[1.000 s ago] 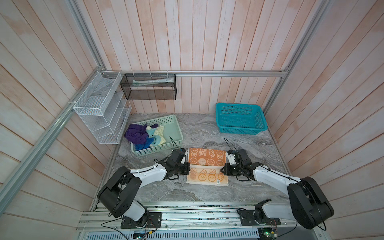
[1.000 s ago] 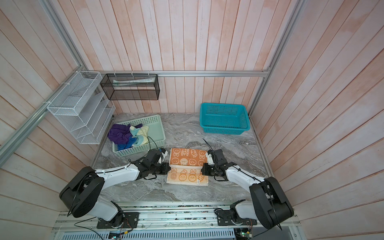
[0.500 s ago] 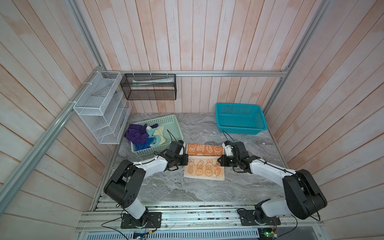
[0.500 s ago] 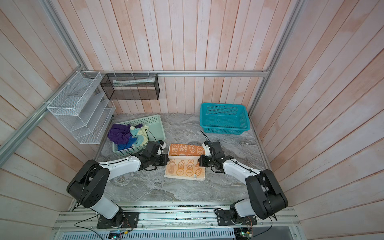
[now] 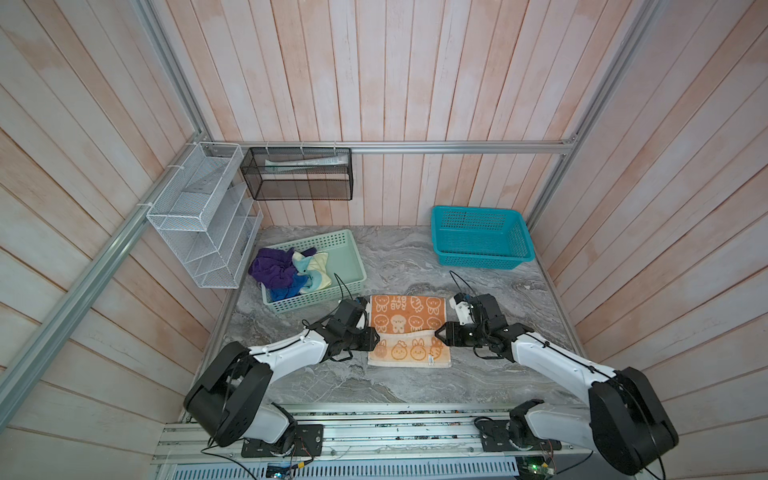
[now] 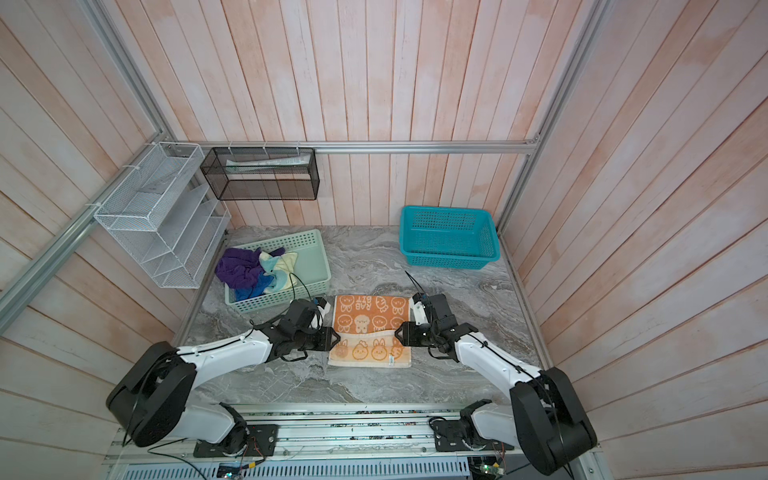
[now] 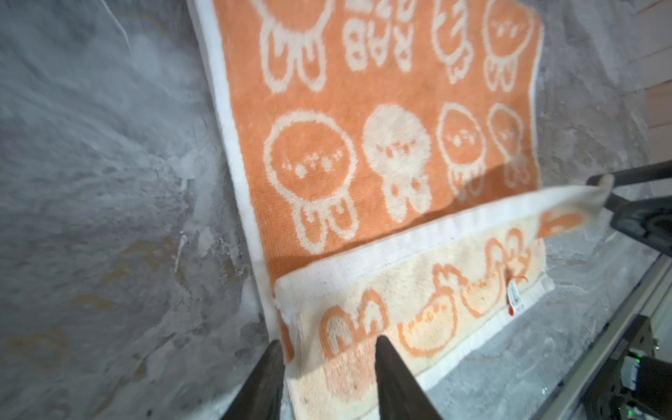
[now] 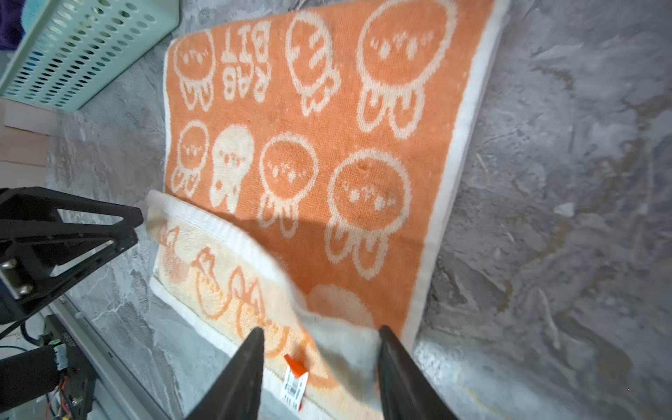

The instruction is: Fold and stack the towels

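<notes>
The orange towel (image 5: 409, 320) (image 6: 365, 316) with cartoon faces lies flat mid-table. Its near part is turned over, pale side up (image 7: 418, 302) (image 8: 225, 276). My left gripper (image 5: 376, 337) (image 7: 329, 343) is at the flap's left corner, jaws apart, with the cloth lying loose between them. My right gripper (image 5: 438, 333) (image 8: 320, 332) is at the right corner, also open, with a blurred white corner between its fingers. In both top views the purple towel (image 5: 272, 268), the blue towel (image 5: 291, 286) and the teal towel (image 5: 311, 270) with pale yellow sit bunched in the mint basket (image 5: 353, 257).
A teal basket (image 5: 478, 210) stands at the back right of the marble table (image 5: 399, 266). A white wire rack (image 5: 199, 220) and a black mesh basket (image 5: 297, 174) hang on the walls at the back left. The mint basket stands just beyond my left arm.
Both grippers were shut on the towel's turned-over edge and now stand open. The flap is still turned over. Both grippers have drawn back toward the near side.
</notes>
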